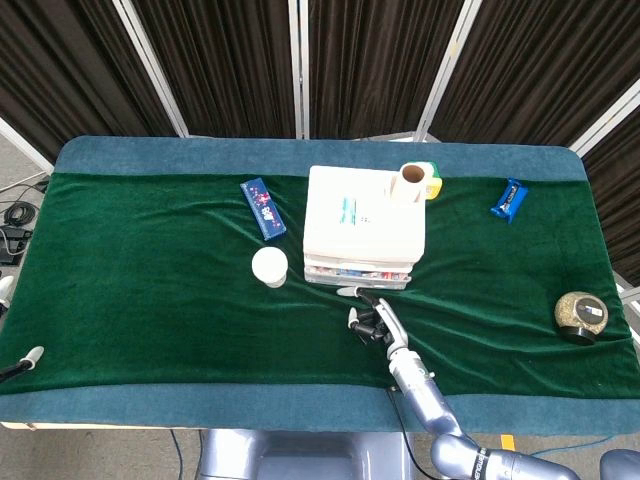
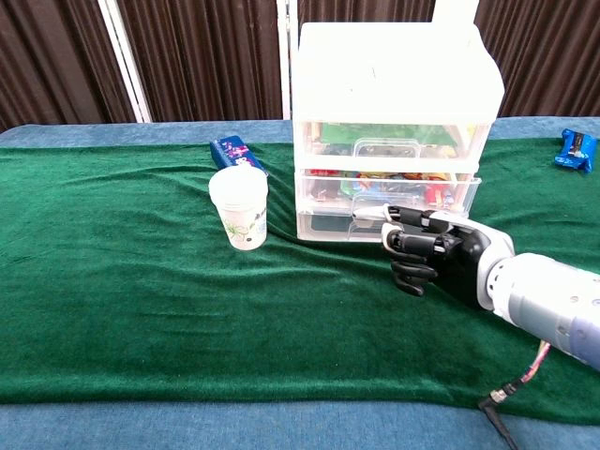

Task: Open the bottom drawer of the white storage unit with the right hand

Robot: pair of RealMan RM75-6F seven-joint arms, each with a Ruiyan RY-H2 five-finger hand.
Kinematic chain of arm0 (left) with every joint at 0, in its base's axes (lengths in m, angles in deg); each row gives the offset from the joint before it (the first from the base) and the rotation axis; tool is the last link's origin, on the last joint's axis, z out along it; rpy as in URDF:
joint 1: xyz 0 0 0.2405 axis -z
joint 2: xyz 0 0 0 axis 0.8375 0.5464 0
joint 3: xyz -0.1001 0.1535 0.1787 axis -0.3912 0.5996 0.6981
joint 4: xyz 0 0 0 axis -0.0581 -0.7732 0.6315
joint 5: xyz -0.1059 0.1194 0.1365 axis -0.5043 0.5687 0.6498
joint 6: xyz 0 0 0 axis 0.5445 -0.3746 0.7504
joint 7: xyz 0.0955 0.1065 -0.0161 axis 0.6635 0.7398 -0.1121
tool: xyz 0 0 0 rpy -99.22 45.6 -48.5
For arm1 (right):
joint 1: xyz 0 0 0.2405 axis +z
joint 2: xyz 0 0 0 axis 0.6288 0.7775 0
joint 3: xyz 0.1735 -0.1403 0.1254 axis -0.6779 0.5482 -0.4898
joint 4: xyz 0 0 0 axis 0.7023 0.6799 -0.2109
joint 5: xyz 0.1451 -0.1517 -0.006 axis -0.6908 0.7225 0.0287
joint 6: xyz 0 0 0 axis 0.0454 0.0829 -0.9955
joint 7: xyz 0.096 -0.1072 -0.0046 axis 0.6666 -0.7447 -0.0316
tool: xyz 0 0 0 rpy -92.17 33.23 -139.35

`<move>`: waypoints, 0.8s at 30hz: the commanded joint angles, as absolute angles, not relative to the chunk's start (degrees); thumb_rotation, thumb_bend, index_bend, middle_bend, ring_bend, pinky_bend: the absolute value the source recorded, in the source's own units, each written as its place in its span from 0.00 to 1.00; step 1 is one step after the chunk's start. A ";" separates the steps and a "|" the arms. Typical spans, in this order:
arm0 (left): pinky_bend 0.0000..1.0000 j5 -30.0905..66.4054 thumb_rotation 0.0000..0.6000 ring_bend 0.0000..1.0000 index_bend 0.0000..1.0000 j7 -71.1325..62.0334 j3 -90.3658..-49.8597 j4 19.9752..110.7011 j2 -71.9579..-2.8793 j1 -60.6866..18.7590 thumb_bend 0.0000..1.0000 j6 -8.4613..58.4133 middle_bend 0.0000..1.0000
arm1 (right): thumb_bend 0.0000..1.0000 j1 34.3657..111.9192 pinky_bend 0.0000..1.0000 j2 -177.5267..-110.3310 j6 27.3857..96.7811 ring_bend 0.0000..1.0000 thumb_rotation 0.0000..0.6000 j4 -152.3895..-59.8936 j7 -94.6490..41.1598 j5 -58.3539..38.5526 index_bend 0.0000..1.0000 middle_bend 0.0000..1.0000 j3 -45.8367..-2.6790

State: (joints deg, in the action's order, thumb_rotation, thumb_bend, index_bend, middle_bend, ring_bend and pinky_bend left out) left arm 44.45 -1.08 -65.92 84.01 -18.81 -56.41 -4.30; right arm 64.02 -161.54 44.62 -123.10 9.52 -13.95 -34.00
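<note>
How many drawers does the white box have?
3. The top drawer, the middle drawer under it, and the bottom drawer lowest, by the right hand. None look hidden.

front of storage unit (image 2: 389, 103) open | paper cup (image 2: 238, 207) left — near

No text can be read; the blue box (image 1: 263, 209) print is perhaps lettering, too blurred.

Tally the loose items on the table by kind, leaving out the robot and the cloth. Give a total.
Storage unit: 1
White cup: 1
Blue packets: 2
Cardboard tube: 1
Round jar: 1
Green and yellow item behind the unit: 1
Total: 7
</note>
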 commanded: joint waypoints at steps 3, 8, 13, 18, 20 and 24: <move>0.00 44.36 1.00 0.00 0.00 -1.00 -65.90 83.95 -18.88 -56.37 0.03 -4.14 0.00 | 0.64 63.14 0.87 -160.73 45.24 1.00 1.00 -123.98 10.35 -11.90 0.33 0.97 -33.23; 0.00 44.37 1.00 0.00 0.00 -1.06 -65.92 83.95 -18.85 -56.41 0.03 -4.25 0.00 | 0.63 61.30 0.86 -160.94 50.10 0.98 1.00 -124.57 9.32 -7.99 0.25 0.95 -31.69; 0.00 44.46 1.00 0.00 0.00 -1.05 -65.89 83.91 -18.87 -56.41 0.03 -4.29 0.00 | 0.60 58.87 0.84 -162.10 59.01 0.96 1.00 -123.26 5.92 0.06 0.21 0.92 -28.40; 0.00 44.50 1.00 0.00 0.00 -0.85 -65.85 83.88 -18.95 -56.42 0.03 -4.29 0.00 | 0.61 57.05 0.84 -162.23 67.02 0.96 1.00 -121.27 2.26 7.94 0.21 0.92 -25.26; 0.00 44.59 1.00 0.00 0.00 -0.66 -65.83 83.92 -19.00 -56.41 0.03 -4.33 0.00 | 0.61 56.67 0.84 -161.92 69.24 0.96 1.00 -121.11 1.27 10.26 0.21 0.92 -24.53; 0.00 44.76 1.00 0.00 0.00 -0.04 -65.73 84.01 -19.21 -56.43 0.03 -4.41 0.00 | 0.61 56.68 0.84 -160.55 72.91 0.96 1.00 -120.16 -7.02 14.90 0.25 0.92 -23.15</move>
